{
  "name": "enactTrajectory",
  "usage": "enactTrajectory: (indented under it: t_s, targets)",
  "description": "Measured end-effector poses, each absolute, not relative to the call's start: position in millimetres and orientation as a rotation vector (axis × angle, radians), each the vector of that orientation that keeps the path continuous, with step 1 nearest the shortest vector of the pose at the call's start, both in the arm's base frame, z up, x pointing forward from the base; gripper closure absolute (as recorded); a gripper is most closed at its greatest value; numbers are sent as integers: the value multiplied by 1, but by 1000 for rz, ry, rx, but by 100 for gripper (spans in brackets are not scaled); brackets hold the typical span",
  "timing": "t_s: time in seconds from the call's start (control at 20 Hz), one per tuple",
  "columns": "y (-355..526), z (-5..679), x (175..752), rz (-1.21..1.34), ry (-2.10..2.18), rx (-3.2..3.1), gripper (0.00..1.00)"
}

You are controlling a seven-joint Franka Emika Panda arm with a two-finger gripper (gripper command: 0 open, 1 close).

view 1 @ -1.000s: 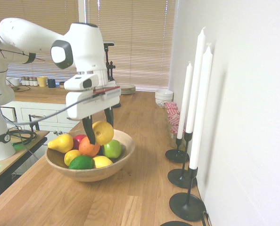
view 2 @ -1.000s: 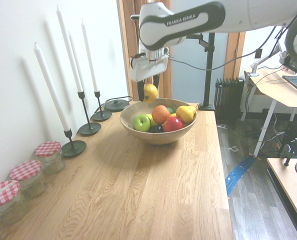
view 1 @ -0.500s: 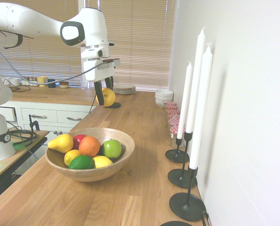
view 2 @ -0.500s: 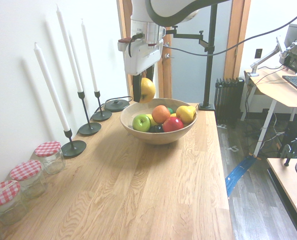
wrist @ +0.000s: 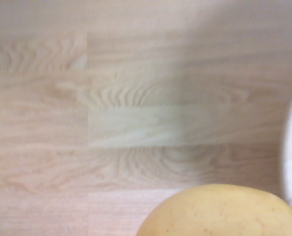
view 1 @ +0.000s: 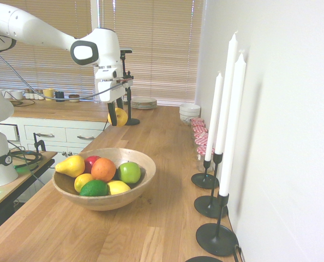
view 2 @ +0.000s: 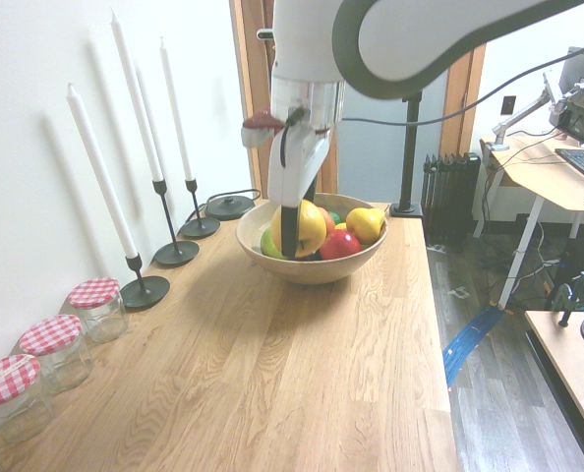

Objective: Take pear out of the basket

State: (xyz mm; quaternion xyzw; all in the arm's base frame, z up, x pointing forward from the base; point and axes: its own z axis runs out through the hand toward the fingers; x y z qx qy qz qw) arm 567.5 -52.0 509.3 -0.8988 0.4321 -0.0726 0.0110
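Note:
The pear (view 1: 121, 116), round and yellow, hangs between the fingers of my gripper (view 1: 117, 117), which is shut on it. It is well beyond the basket (view 1: 146, 164), low over the wooden counter near its far end. In the second exterior view the pear (view 2: 308, 225) and gripper (view 2: 299, 234) are nearer the camera than the basket (view 2: 369, 260) and overlap it. The wrist view shows the pear (wrist: 219, 212) rising from the bottom edge over bare wood grain.
The basket still holds a tapered yellow fruit (view 1: 71, 165), an orange (view 1: 103, 170), a green apple (view 1: 129, 172), a lime (view 1: 94, 188) and others. Three black candlesticks (view 1: 211, 206) with white candles line the wall. Red-lidded jars (view 2: 95, 307) and stacked plates (view 1: 143, 102) stand further along.
My gripper lifted the pear clear of the basket, carried it along the counter away from the bowl, then brought it lower over the wood.

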Motion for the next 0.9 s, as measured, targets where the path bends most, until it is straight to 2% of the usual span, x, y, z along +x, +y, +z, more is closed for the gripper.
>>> enactTrajectory:
  t_s: [0.35,0.9]
  targets:
    - [-49,439,594,-148,1344,-2846,100]
    - [-34,391,650,-122,1379,-2850,100]
